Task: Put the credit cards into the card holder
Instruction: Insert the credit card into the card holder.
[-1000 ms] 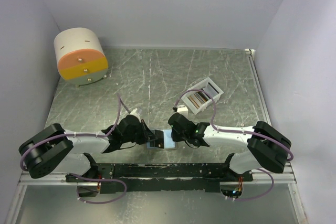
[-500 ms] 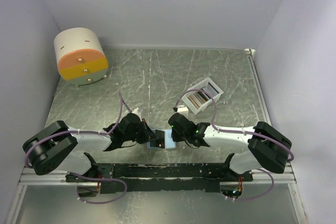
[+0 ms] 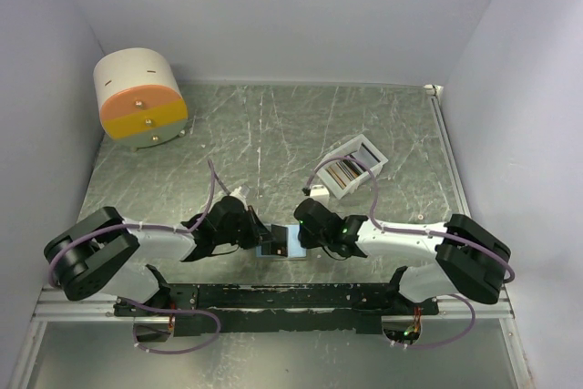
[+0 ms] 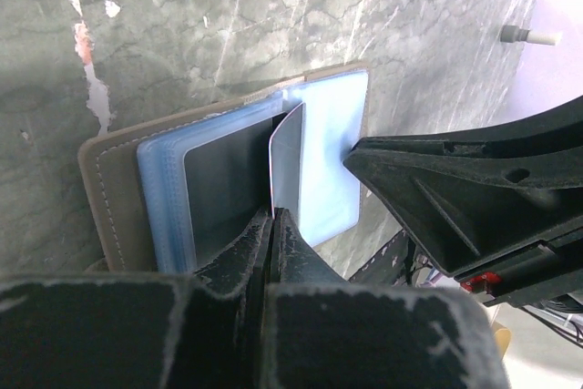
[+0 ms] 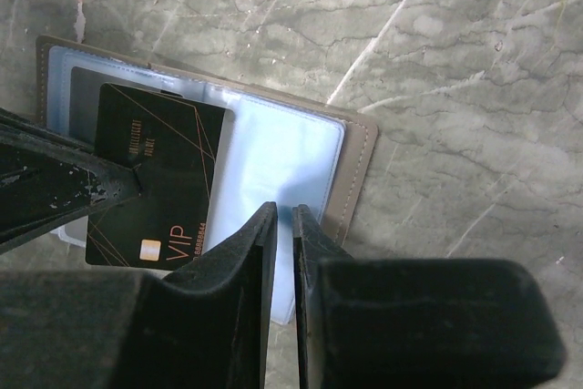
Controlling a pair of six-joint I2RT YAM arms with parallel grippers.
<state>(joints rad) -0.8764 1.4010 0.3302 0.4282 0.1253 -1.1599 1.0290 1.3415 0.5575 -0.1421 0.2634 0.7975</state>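
Observation:
The card holder (image 3: 291, 245) lies open near the table's front edge, its taupe cover (image 4: 100, 198) around light blue sleeves (image 5: 291, 157). My left gripper (image 4: 272, 214) is shut on a black VIP credit card (image 5: 164, 166). It holds the card edge-up (image 4: 288, 166) over the wallet's fold. A dark shape shows in the left sleeves. My right gripper (image 5: 284, 209) rests its tips on the right blue sleeve, jaws together but for a thin slit with nothing seen in it. In the top view the two grippers (image 3: 262, 241) (image 3: 301, 236) meet over the wallet. More credit cards (image 3: 342, 173) stand in a white slotted tray.
The white slotted tray (image 3: 369, 154) sits behind the right arm. A round cream-and-orange drum (image 3: 141, 97) stands at the back left corner. A black rail (image 3: 273, 298) runs along the near edge just below the wallet. Purple walls close in the table.
The left arm's elbow has swung slightly inward while its gripper stays at the wallet with the card. The right gripper has barely shifted.

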